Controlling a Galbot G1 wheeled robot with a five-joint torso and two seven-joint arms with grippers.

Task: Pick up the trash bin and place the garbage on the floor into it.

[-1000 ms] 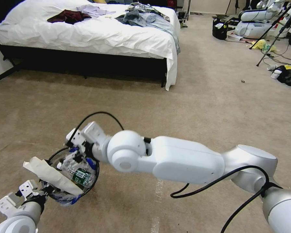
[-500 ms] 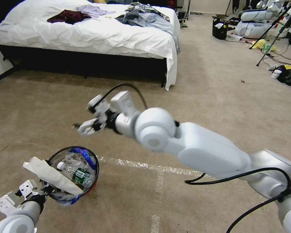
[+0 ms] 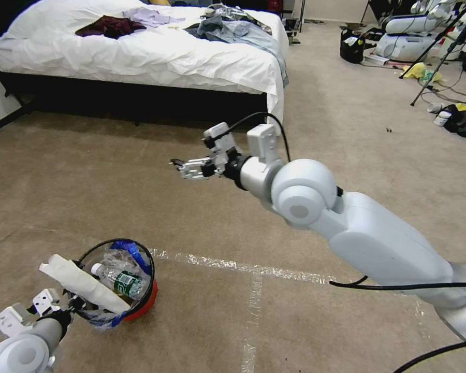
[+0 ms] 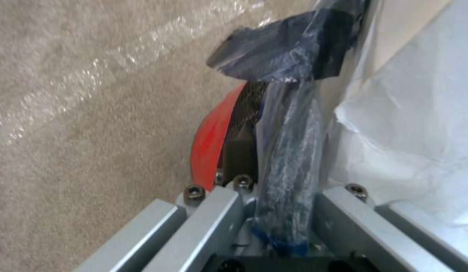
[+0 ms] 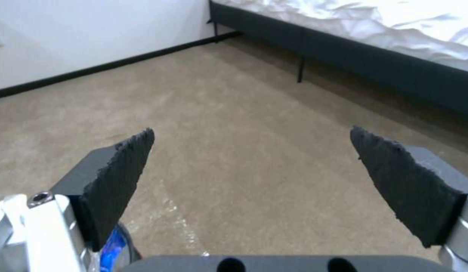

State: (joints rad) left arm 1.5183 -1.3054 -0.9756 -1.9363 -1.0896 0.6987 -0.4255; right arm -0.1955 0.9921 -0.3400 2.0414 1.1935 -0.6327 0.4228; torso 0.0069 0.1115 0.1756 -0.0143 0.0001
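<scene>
head view: beige carpet floor [image 3: 114, 181] with worn tape lines, bed [image 3: 155, 57] behind. bin [image 3: 120, 282] low left, holding bottle [image 3: 120, 280] and white paper [image 3: 85, 284]; left hand [image 3: 67, 304] pinching its rim. right hand [image 3: 184, 169] spread, mid-air; a second ago it was over bin, now lifted toward bed.

left wrist view: left hand [image 4: 284, 211] clamped on bin [image 4: 213, 143] liner.

right wrist view: right hand [image 5: 251, 181] spread, above carpet.

Bare floor [image 3: 140, 202] lies open between the trash bin [image 3: 140, 305] and bed [image 3: 191, 67].
</scene>
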